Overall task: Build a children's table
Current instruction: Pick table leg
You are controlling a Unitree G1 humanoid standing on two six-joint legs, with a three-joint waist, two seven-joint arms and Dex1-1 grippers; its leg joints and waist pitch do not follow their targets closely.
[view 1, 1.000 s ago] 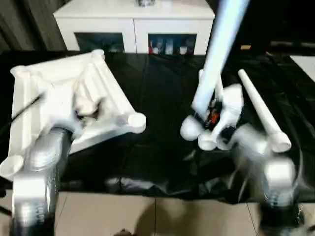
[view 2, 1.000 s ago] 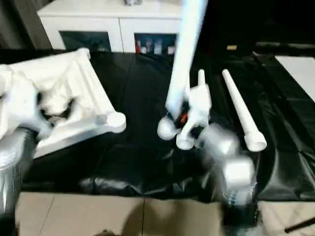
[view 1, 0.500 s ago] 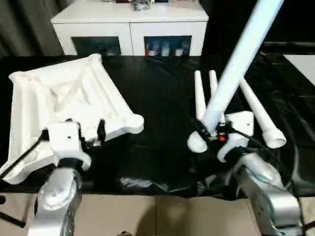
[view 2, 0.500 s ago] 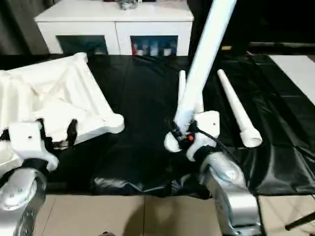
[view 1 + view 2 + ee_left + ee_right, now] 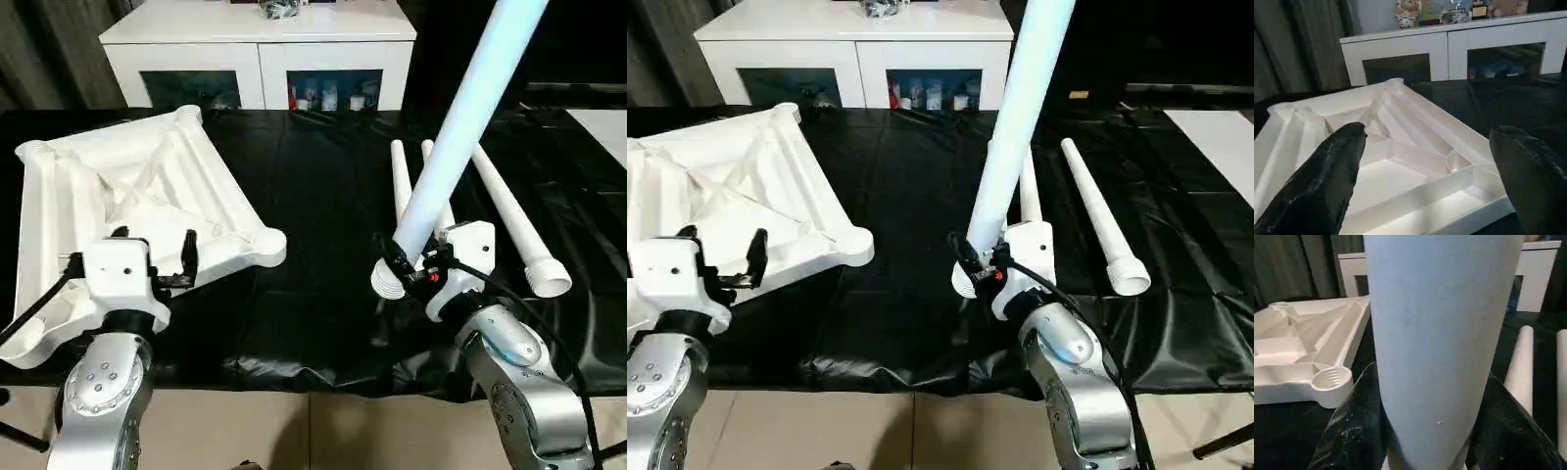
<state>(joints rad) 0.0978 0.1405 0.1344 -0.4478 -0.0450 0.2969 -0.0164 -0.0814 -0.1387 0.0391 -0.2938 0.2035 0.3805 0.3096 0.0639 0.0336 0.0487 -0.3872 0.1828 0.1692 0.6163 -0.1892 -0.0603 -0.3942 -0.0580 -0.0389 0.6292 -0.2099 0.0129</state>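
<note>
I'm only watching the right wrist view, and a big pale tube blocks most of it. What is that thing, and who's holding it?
Observer: It's a table leg, clamped near its wide threaded end in the right pincer and rising up and back toward the robot.
Operator: Are there more legs somewhere?
Observer: Three more legs lie on the black cover just beyond that pincer, wide ends toward the robot.
Operator: And the other arm?
Observer: The left pincer is open and empty, poised over the near edge of the upturned tabletop.
Operator: Any legs fitted yet?
Observer: None; the corner sockets that can be seen, like the near one, are empty.
</note>
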